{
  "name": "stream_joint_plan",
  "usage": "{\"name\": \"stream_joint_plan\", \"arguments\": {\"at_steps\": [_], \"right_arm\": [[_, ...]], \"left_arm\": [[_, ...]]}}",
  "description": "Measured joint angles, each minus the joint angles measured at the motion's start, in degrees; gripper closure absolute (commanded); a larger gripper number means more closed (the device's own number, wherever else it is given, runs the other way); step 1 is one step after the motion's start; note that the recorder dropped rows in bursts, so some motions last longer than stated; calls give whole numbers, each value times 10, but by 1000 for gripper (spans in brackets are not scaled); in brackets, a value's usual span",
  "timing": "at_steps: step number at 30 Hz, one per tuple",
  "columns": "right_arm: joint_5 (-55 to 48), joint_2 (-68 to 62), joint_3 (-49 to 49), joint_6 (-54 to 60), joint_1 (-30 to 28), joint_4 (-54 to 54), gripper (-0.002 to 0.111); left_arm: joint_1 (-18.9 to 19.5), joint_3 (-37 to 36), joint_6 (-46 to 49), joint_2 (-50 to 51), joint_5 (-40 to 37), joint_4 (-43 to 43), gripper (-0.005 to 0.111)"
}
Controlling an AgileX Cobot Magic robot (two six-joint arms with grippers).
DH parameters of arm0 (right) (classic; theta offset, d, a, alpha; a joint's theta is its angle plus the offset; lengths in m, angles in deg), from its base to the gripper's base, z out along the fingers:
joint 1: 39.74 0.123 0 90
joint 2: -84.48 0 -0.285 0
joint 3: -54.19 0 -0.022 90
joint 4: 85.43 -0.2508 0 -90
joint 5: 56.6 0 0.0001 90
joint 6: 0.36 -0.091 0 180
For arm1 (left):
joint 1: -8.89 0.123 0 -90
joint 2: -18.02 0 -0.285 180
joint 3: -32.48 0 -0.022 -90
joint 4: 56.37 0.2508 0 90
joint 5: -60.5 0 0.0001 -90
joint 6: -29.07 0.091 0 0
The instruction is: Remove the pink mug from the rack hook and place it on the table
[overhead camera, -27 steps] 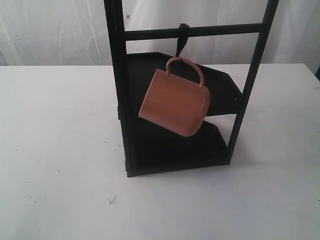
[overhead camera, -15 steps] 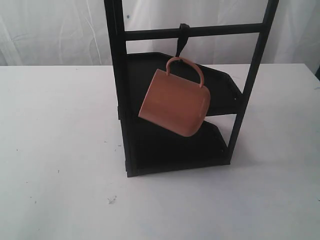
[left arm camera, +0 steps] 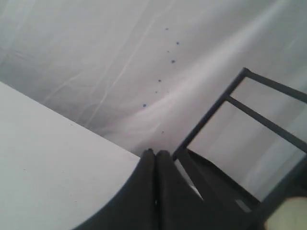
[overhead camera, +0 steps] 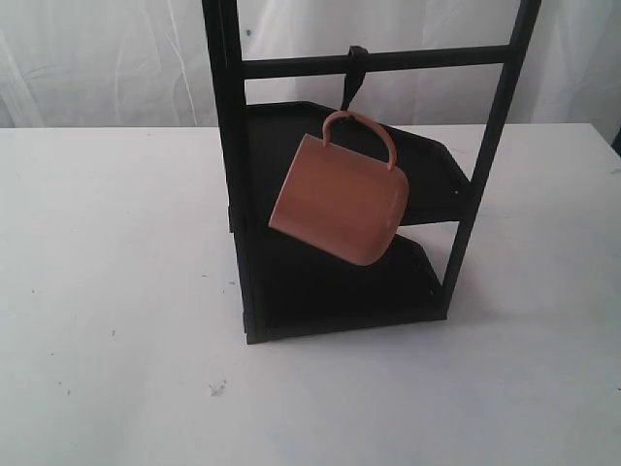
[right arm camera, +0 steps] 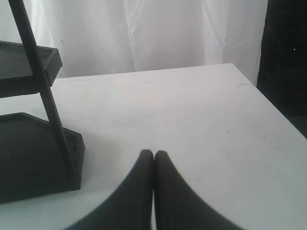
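The pink mug (overhead camera: 338,200) hangs tilted by its thin handle from the black rack hook (overhead camera: 353,80) on the top crossbar of the tall black rack. Below it spreads the white table (overhead camera: 116,252). Neither arm shows in the exterior view. My left gripper (left arm camera: 155,153) is shut and empty, over the table with the rack's frame (left arm camera: 211,115) beyond it. My right gripper (right arm camera: 153,154) is also shut and empty, above the table (right arm camera: 192,110) beside the rack's lower shelf (right arm camera: 33,153). A blurred pale-pink patch (left arm camera: 290,215) sits at the left wrist view's corner.
The rack (overhead camera: 225,175) has two black tray shelves behind and under the mug. White curtains hang behind the table. The table's right edge (right arm camera: 268,100) drops off to a dark gap. A small speck (overhead camera: 215,388) lies on the tabletop in front of the rack.
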Motion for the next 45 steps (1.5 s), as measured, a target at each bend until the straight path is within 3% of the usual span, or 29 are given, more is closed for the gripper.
{"name": "stream_joint_plan", "arguments": {"at_steps": [4,7,16,23,29,32,39,45], "right_arm": [[0,0,0,0,0,0,108],[0,0,0,0,0,0,108],[0,0,0,0,0,0,108],[0,0,0,0,0,0,108],[0,0,0,0,0,0,108],[0,0,0,0,0,0,108],[0,0,0,0,0,0,108],[0,0,0,0,0,0,108]], "left_arm": [[-3,33,-284,16,32,317,107],[-5,67,-422,44,61,469,107],[-6,175,-482,195,191,655,107],[-6,227,-400,346,299,687,102],[-6,235,-309,437,347,672,60],[-6,236,-251,468,370,626,47],[-14,237,-145,509,424,549,46],[-71,237,-81,538,409,520,46]]}}
